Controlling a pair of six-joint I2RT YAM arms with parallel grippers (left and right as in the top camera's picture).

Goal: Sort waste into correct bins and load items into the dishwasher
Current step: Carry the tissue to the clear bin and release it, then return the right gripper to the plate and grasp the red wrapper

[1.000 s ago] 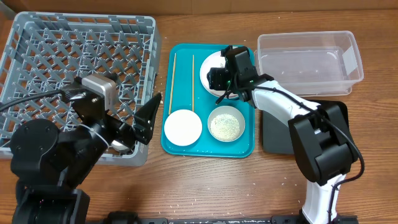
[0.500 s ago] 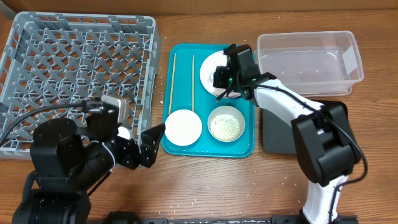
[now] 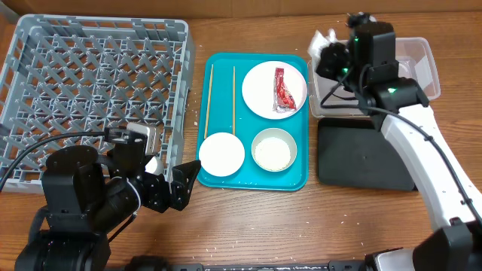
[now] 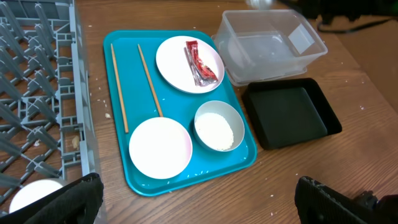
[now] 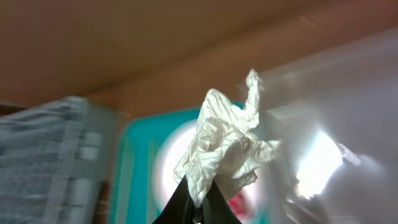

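Note:
My right gripper (image 3: 331, 54) is shut on the crumpled white paper scrap (image 3: 325, 39) (image 5: 227, 146) and holds it in the air over the left end of the clear tub (image 3: 380, 75). The black tray (image 3: 365, 154) lies in front of the tub. A red foil wrapper (image 3: 283, 90) lies on the white plate (image 3: 263, 102) on the teal tray (image 3: 256, 181). There too are the white bowl (image 3: 221, 153), the grey-green bowl (image 3: 273, 135) of rice (image 3: 273, 153) and two chopsticks (image 3: 208, 100). My left gripper (image 3: 181, 184) (image 4: 205, 202) hangs open over bare table by the front left corner of the teal tray.
The grey dish rack (image 3: 98, 83) fills the left side, its right wall close to the teal tray. Loose rice grains dot the wood near the table's front edge (image 3: 248, 245). My left arm's bulk sits at the front left corner.
My right gripper shut on the paper scrap, lifted it off the plate and carried it right to the tub. My left arm drew back from the rack toward the front edge, still open.

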